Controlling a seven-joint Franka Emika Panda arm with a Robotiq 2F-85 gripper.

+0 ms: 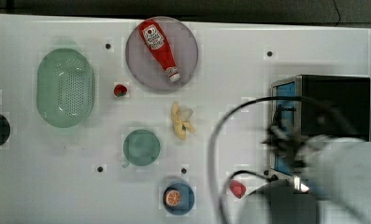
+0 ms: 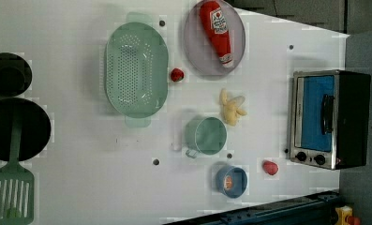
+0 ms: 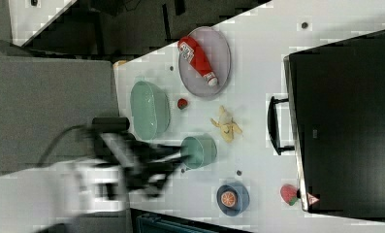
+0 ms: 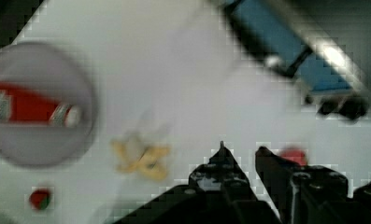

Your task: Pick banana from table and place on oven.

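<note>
White table [image 1: 248, 60] holds banana [image 1: 181, 122] near ketchup bottle [image 1: 159, 48]

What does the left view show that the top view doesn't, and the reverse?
Left view, not top: a green spatula and two knobs on the oven. Top view, not left: the arm and its looping cable over the oven's front. Both: the banana lying on the table, ketchup on a plate, colander, cup, oven.
</note>
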